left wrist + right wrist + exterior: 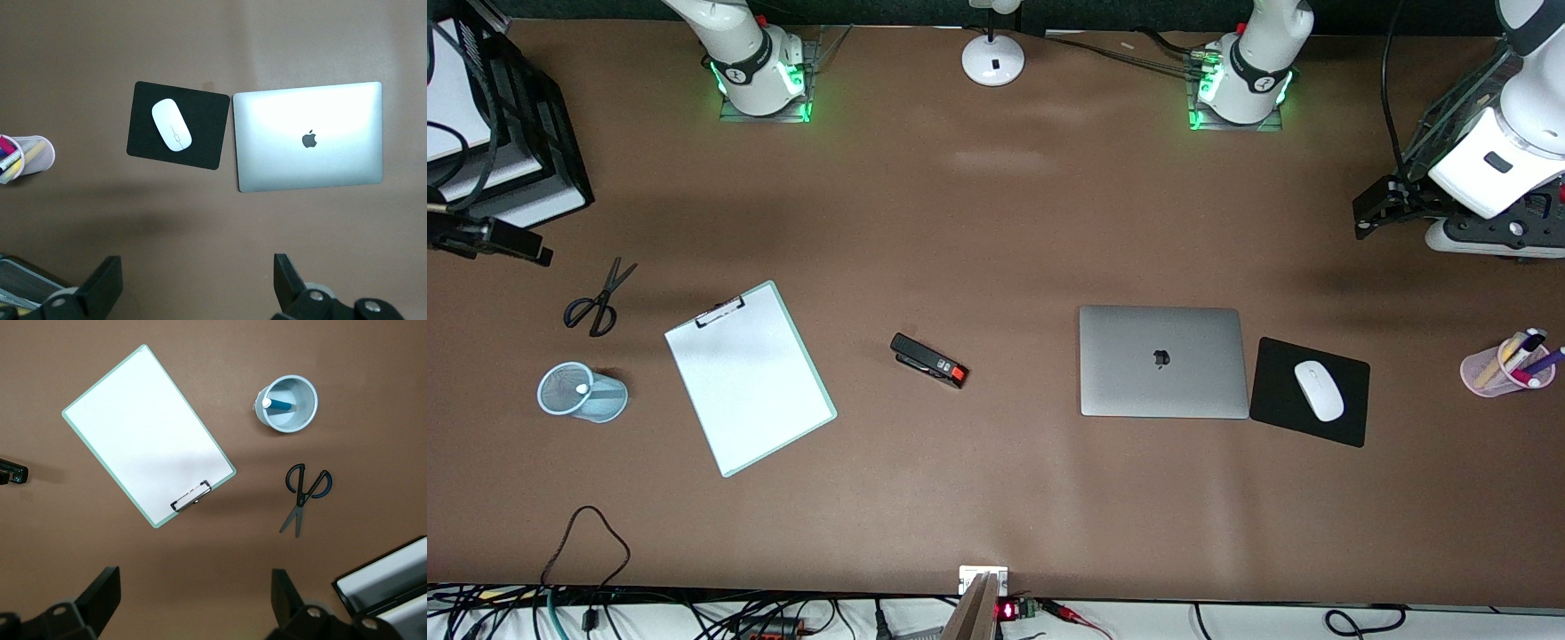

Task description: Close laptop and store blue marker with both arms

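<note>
surface (996, 222): brown
laptop (1162, 361): lid down, frame centre-right
blue marker (279, 405): in pale-blue cup (289, 403)
left claw (200, 283): released, above bare table
right claw (197, 600): released, above clipboard (148, 435)

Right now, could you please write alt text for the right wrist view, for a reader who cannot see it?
A blue marker stands in a light-blue cup on a brown table, beside a white clipboard and blue-handled scissors. The open right gripper hangs above them.

The left arm waits, the right one moves, both raised. Left gripper (197, 290), lower centre of its wrist frame, fingers spread wide; right gripper (195, 607) likewise; in the front frame it is at the left edge.
</note>
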`<action>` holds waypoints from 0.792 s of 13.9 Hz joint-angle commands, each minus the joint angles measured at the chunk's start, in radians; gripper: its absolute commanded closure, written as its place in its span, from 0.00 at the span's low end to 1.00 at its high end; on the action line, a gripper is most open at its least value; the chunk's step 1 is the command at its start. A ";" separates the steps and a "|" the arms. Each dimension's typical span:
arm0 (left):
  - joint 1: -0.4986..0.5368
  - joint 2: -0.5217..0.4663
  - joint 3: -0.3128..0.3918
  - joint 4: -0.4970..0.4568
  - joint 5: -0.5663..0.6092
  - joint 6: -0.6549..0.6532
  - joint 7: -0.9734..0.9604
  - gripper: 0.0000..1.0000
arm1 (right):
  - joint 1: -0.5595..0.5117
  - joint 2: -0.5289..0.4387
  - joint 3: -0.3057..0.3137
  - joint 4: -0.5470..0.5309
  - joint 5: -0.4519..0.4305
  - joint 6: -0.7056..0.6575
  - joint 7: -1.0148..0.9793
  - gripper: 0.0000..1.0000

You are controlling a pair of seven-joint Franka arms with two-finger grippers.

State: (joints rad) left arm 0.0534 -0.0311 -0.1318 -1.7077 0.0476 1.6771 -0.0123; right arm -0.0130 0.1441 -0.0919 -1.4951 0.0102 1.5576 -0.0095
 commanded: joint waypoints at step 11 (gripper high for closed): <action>0.009 0.002 -0.005 0.017 0.006 -0.017 0.022 0.00 | -0.010 -0.103 0.021 -0.096 -0.009 0.018 0.005 0.00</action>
State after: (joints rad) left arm 0.0536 -0.0311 -0.1318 -1.7077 0.0476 1.6770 -0.0123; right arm -0.0129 0.0573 -0.0869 -1.5740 0.0102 1.5632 -0.0095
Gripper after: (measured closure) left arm 0.000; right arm 0.000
